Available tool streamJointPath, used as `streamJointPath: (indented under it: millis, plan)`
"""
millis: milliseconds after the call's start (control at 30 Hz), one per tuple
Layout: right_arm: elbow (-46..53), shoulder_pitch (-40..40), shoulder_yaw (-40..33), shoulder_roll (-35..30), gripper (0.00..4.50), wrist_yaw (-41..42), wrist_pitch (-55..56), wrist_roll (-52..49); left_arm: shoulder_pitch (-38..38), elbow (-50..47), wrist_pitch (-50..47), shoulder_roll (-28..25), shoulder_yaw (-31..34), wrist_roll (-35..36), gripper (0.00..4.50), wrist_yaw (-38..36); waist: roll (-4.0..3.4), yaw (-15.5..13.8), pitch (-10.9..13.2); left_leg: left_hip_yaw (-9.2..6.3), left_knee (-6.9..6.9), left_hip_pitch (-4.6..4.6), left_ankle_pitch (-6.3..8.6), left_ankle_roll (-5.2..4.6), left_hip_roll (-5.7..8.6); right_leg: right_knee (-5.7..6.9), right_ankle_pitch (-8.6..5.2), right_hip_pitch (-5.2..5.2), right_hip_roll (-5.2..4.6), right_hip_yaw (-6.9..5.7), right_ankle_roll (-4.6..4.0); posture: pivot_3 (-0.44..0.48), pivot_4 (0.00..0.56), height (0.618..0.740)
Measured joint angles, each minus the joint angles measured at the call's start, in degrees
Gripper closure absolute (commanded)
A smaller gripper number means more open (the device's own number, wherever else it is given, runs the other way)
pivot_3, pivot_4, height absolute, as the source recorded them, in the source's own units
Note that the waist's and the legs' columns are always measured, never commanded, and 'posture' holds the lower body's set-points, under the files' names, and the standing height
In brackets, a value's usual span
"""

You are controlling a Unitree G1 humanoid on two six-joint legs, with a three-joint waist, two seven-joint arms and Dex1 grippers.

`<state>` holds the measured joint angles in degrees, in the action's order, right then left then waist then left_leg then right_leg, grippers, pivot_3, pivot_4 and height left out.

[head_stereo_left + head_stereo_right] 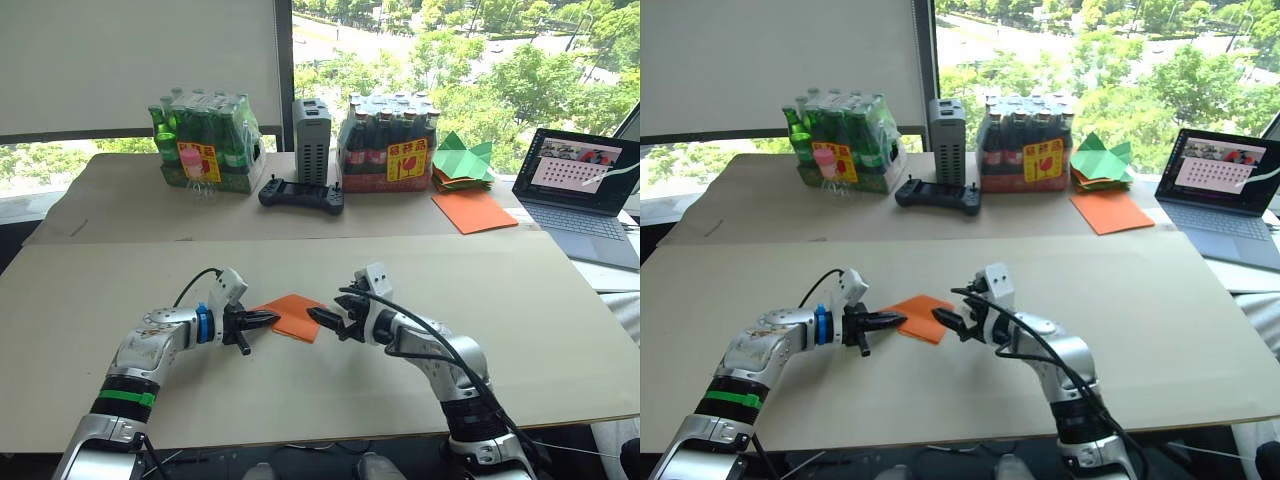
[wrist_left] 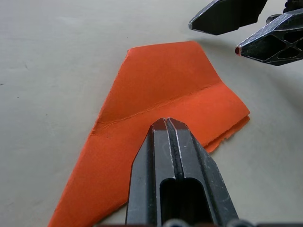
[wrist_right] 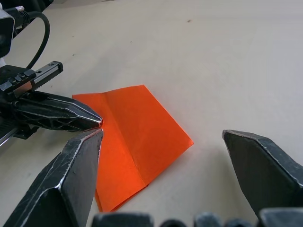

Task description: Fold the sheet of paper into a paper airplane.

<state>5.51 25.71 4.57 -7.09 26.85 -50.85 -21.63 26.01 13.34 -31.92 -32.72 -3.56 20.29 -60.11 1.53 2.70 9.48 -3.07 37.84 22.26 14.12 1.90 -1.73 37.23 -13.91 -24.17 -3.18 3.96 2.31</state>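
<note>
1. the sheet of paper, bright orange and folded with a visible crease, lies flat on the near tan table, between the two grippers
2. the left gripper has its two black fingers pressed together, tip resting on the near-left edge of the paper; it presses on the paper rather than clamps it
3. the right gripper stands with its fingers spread apart, just beside the paper's right edge, not touching it; in the right wrist view the paper lies in the gap ahead of the fingers
4. the two grippers' tips are close together, facing each other over the paper
5. on the far table stand a pack of green bottles, a grey box, a pack of dark bottles and a black controller
6. right of these lie green paper shapes and a larger smooth orange sheet, touching
7. an open laptop sits at the far right
</note>
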Motion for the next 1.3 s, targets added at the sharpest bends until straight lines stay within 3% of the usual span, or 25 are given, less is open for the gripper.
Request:
streamJointPath:
  millis: [933, 1033, 1300]
  plan:
    - [-1.7, 2.1, 0.7, 2.6, 0.06, -0.6, -2.4, -2.5, -1.2, -1.4, 0.4, -0.1, 0.2, 0.1, 4.50, 0.7, 0.00, 0.1, 0.0, 0.00, 0.00, 0.00, 0.00, 0.00, -0.01, 0.00, 0.00, 0.00, 0.00, 0.00, 0.00, 0.000, 0.150, 0.740]
    - [-1.7, 2.1, 0.9, 2.8, 0.87, -0.4, -2.8, -2.9, -1.3, -1.4, 0.4, -0.2, 0.2, 0.1, 4.50, 0.7, 0.00, 0.1, 0.0, 0.00, 0.00, 0.00, 0.00, 0.00, -0.01, 0.00, 0.00, 0.00, 0.00, 0.00, 0.00, 0.000, 0.150, 0.740]
    - [-1.7, 2.1, 1.5, 2.6, 3.65, 0.2, -3.3, -3.6, -1.3, -1.5, 0.4, -0.2, 0.2, 0.1, 4.50, 0.8, -0.01, 0.1, 0.0, 0.00, 0.00, 0.00, 0.00, 0.00, -0.01, 0.00, 0.00, -0.01, 0.00, 0.00, 0.00, 0.000, 0.150, 0.740]
